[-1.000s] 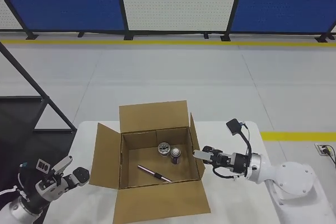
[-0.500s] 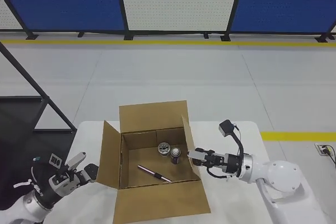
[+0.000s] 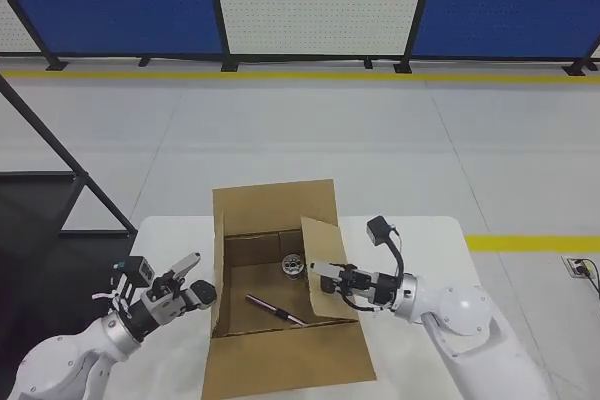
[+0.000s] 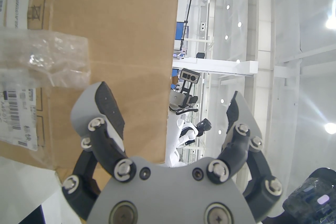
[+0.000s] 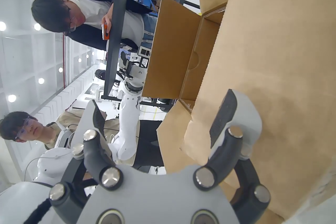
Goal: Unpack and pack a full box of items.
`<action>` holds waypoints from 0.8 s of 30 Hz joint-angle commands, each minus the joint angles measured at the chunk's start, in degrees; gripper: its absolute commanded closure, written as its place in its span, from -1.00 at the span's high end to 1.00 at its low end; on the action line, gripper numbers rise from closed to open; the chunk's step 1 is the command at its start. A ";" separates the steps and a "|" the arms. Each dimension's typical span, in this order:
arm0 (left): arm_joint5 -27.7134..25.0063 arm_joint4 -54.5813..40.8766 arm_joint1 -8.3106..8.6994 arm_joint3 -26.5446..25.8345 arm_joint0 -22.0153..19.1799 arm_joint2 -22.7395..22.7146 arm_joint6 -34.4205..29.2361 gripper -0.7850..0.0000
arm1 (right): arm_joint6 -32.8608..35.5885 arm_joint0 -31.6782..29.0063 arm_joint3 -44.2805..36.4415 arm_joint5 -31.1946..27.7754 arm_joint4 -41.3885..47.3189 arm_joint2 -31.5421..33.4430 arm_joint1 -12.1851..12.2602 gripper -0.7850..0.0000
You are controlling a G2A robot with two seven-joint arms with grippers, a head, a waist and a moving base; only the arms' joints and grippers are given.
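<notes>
While both arms crowd in on it, the cardboard box [image 3: 280,362] sits in the middle of the white table [image 3: 160,240], its front and back flaps spread flat. The left gripper [image 3: 202,292] is just beside the box's left flap [image 3: 216,262], which stands upright; seen from its own wrist, this gripper [image 4: 170,101] has its fingers spread wide, and the flap's edge falls between them. That flap [image 4: 118,25] is plain brown board, smooth and matte, with the end of a wrinkled strip of clear tape [image 4: 44,57] stuck on it. On the other side, the right gripper [image 3: 320,272] is up against the outside of the right flap [image 3: 320,248], which leans inward over the box. From the wrist, this gripper [image 5: 161,107] is spread open as well, one dark ribbed pad [image 5: 221,114] lying over the flap's brown face [image 5: 275,51]; whether it actually touches, I cannot tell. Down on the box floor lie a thin, dark, pen-like rod [image 3: 275,309], set at a slant, and a small round can [image 3: 292,264] with a shiny metal top near the back wall.
</notes>
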 commanded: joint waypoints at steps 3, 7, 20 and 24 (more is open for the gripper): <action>0.36 0.39 -0.17 1.58 -2.03 2.87 -0.71 1.00 | 0.08 1.62 1.79 1.45 -1.65 -1.82 -0.22 1.00; 0.07 -0.05 -0.18 1.55 -2.11 2.94 -1.05 1.00 | 0.08 1.62 1.79 1.45 -1.65 -1.82 -0.22 1.00; 1.62 2.60 -0.41 1.09 -3.23 5.81 1.99 1.00 | -1.49 1.72 2.25 2.68 -0.72 -3.17 -0.56 1.00; 3.59 3.68 -0.74 2.19 -5.72 8.56 4.24 1.00 | -1.76 2.49 3.09 2.73 -0.78 -4.06 -0.76 1.00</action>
